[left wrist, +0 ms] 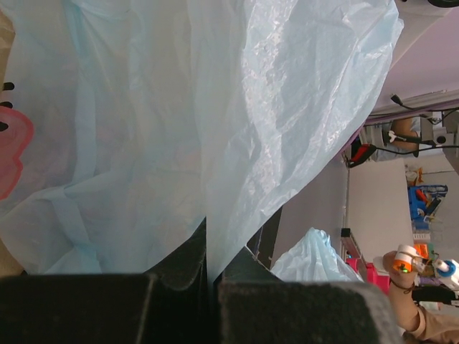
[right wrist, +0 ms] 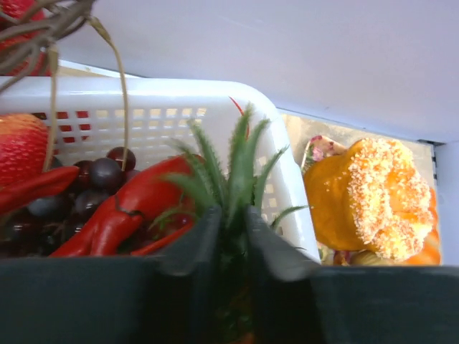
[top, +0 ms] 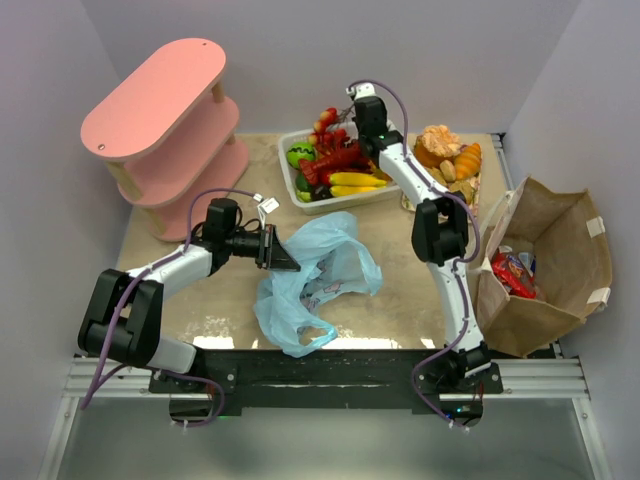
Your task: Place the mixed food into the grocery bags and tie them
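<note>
The light-blue plastic bag (top: 318,275) lies mid-table. My left gripper (top: 278,250) is shut on its edge; the thin film (left wrist: 215,143) fills the left wrist view, pinched between the jaws. My right gripper (top: 352,112) reaches over the white basket (top: 292,140) and is shut on the pineapple's green leafy crown (right wrist: 233,165). The basket holds the red lobster (right wrist: 129,204), yellow bananas (top: 355,183), dark grapes (right wrist: 100,175) and strawberries. The brown paper bag (top: 560,255) stands open at the right with red snack packets (top: 512,272) inside.
A pink three-tier shelf (top: 165,120) stands at the back left. A tray (top: 407,205) with bread and orange pastries (right wrist: 373,197) sits right of the basket against the back wall. The right arm stretches from its base past the paper bag.
</note>
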`<state>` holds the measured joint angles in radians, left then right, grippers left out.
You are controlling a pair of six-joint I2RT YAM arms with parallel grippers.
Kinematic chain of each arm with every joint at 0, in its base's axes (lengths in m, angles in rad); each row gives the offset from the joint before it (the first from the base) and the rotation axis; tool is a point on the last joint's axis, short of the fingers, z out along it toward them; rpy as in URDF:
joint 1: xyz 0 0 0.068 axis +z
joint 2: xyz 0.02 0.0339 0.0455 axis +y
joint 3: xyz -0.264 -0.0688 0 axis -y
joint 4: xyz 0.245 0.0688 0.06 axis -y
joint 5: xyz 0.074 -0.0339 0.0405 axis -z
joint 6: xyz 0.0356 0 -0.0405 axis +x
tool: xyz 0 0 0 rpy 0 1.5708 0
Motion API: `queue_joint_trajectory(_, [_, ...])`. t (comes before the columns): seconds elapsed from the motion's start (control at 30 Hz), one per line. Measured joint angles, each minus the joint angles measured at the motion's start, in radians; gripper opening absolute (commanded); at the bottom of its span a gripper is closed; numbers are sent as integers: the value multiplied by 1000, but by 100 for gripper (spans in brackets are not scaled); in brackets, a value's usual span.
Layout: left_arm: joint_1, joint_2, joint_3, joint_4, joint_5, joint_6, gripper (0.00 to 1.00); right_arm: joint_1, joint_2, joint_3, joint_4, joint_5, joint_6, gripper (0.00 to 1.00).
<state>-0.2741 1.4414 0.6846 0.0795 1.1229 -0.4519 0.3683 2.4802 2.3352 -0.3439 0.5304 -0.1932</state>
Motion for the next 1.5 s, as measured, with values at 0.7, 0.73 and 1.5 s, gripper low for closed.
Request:
queue_joint_trajectory(0.7, [10,-1,0,28,5,-28,0,-16,-465,-312,75,-305,105,0])
queue_joint_trajectory(0.73, [12,-1,0,39,6,-37,0,-14,-523,-362,102,-333,117,0])
queue_joint_trajectory(1.5, [52,122,106,78,-20,-114,0,295,-1246,-1201,222,-711,357,0])
